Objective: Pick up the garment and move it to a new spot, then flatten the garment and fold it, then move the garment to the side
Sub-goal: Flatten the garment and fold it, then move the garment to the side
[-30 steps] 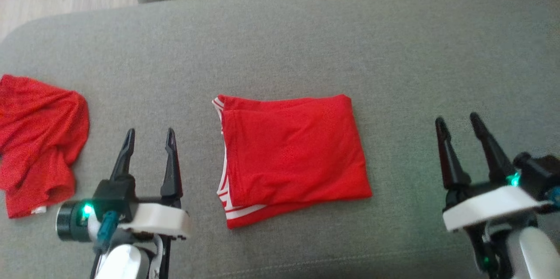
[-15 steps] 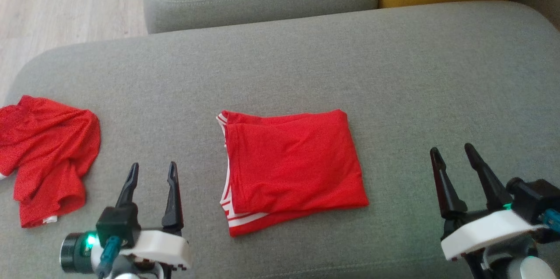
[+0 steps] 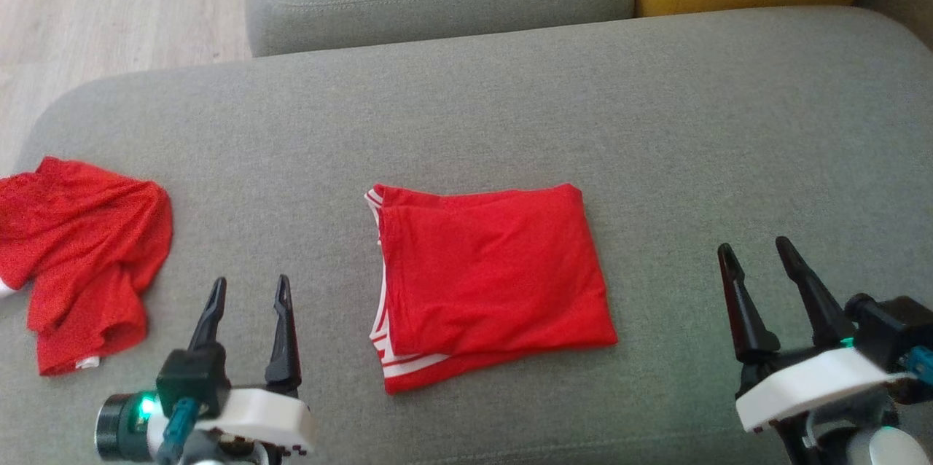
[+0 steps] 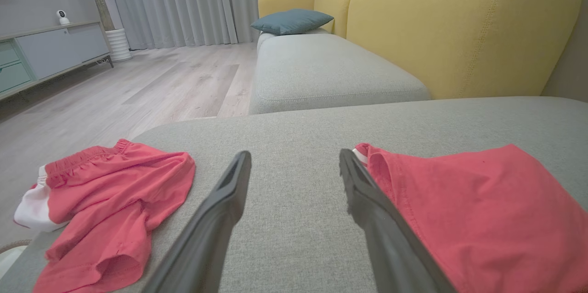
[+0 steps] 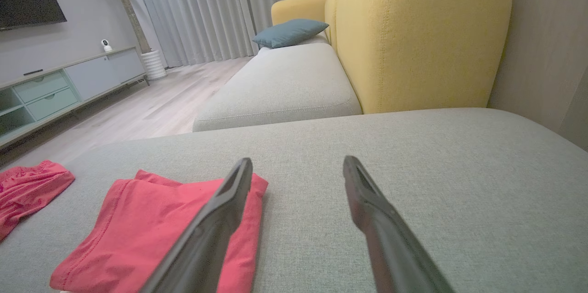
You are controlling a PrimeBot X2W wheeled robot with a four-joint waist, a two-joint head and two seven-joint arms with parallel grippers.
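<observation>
Lying flat mid-seat on grey sofa seat: folded red garment, long axis running left-right, white-striped edge toward robot's left, plain folded edge toward right. Left gripper near its left side, fingers wide, holding nothing. Right gripper well apart on right, fingers wide, empty. Crumpled red shorts at seat's far left.

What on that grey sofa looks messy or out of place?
Only the crumpled red garment at the cushion's left end: it lies bunched and wrinkled, unlike the folded red garment in the middle, which sits flat and tidy. Nothing looks spilled or damaged.
</observation>
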